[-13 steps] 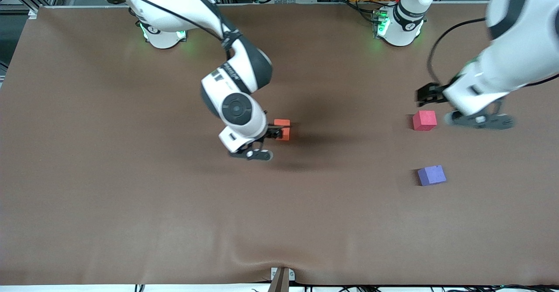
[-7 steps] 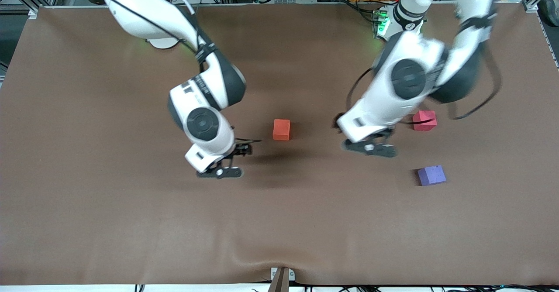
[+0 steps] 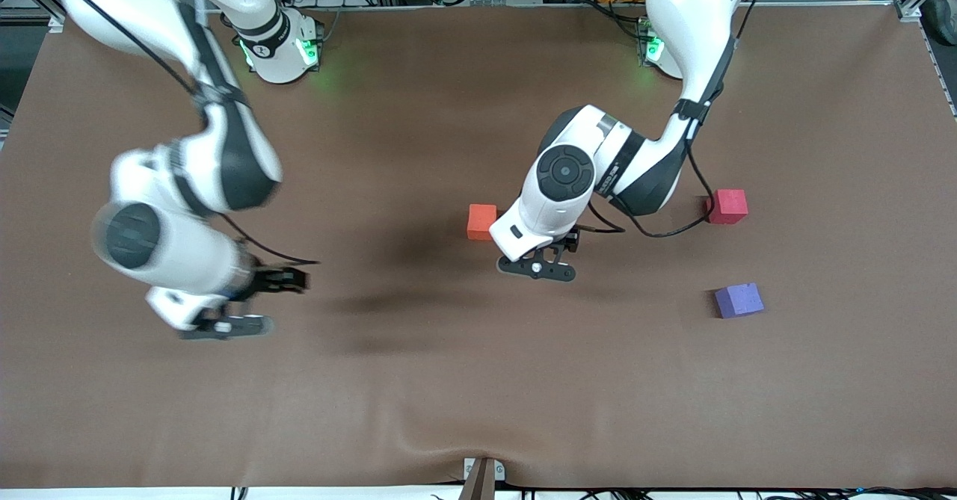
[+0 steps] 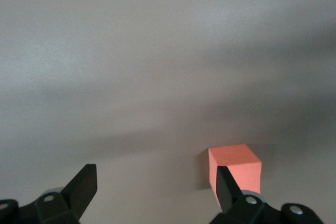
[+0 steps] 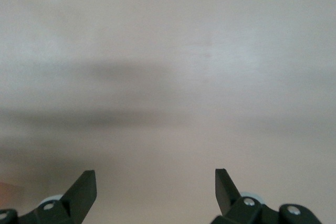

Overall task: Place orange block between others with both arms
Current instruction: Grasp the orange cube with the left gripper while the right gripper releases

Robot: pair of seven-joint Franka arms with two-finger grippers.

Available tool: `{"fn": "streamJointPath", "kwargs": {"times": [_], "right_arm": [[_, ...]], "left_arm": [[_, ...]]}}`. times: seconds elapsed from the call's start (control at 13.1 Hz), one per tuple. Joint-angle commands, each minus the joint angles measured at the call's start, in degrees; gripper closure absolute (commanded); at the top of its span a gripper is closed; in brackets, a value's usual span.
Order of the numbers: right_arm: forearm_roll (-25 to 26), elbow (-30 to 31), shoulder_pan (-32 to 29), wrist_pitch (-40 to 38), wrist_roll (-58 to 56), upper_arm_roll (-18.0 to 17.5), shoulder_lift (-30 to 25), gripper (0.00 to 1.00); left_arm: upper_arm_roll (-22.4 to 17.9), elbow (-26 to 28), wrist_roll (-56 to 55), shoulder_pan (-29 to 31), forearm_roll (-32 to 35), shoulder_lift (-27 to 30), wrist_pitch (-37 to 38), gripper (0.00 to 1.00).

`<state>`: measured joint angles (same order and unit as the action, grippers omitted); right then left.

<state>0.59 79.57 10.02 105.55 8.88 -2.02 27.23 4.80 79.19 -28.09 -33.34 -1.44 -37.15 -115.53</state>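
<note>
we start low in the front view, where the purple-blue cube sits at lower right of the frame, its edges turned a little off the frame's edges. at about that height, at the frame's left, the right gripper hangs over bare brown table; in the right wrist view its fingers stand wide with nothing between them. higher up, near the frame's middle, the left gripper hovers just beside the orange block, which rests on the table alone. the block is a cube, so we see no long axis; its faces run nearly square to the frame. in the left wrist view the block lies by 1 finger of the wide-spread, empty pair, not in the gap. farther up at right, the pinkish-red cube sits straight above the purple-blue one in the frame, well apart from the orange block.
</note>
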Motion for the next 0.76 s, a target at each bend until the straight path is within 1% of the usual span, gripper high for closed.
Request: {"fn": "streamJointPath", "kwargs": {"times": [0.0, 0.15, 0.31, 0.46, 0.69], "right_arm": [[0.91, 5.59, -5.42, -2.96, -4.37, -1.41, -9.98, 0.0], [0.91, 5.59, -8.77, -8.05, -10.09, -1.24, -15.6, 0.0], [0.91, 5.51, -11.59, -13.15, -12.91, -0.36, -20.26, 0.0], [0.82, 4.63, -12.39, -17.29, -17.74, 2.18, -22.65, 0.0], [0.82, 4.36, -12.04, -23.44, -17.32, 2.63, -26.16, 0.0]], "left_arm": [[-0.67, -2.11, -6.69, -4.0, -0.41, -2.66, -0.84, 0.0], [-0.41, -2.11, -8.73, -4.63, -0.58, -3.89, -1.01, 0.0], [-0.59, -2.11, -12.41, -7.6, -0.58, -5.74, -1.63, 0.0], [-0.59, -1.85, -15.41, -8.58, -0.58, -6.97, -2.16, 0.0], [-0.59, -1.85, -16.56, -9.99, -0.49, -8.38, -3.56, 0.0]]}}
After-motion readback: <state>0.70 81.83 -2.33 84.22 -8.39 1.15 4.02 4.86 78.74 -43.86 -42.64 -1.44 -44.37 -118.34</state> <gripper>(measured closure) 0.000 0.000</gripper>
